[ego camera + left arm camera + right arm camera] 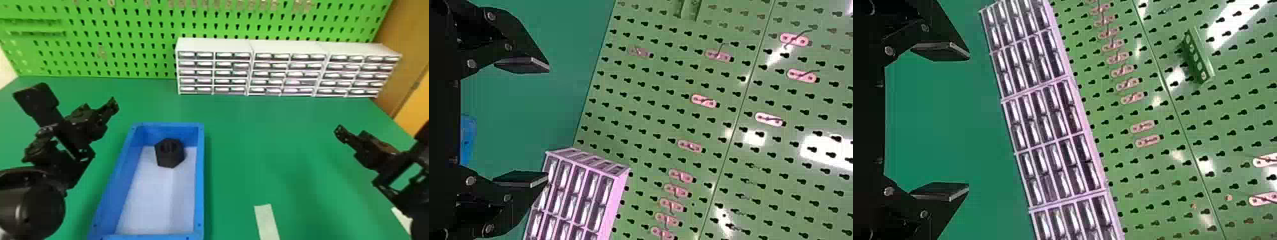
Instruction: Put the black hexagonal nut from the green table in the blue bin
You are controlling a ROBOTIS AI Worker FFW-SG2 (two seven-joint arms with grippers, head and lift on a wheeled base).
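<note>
Reading as closing step: placing looks done, next move calling for little beyond keeping jaws clear of blue bin [200, 178]. Left gripper [548, 121]: jaws released, spread wide, nothing between. Right gripper [968, 121]: jaws likewise parted, empty. Bin sits on green bench [271, 143] between grippers, nearer left one. Black hexagonal nut [170, 153] inside bin, toward far end, hole showing; outside both sets of jaws, off to right of left set, well apart from right set. Beyond: white drawer cabinets [287, 46], then green pegboard [127, 32].
</note>
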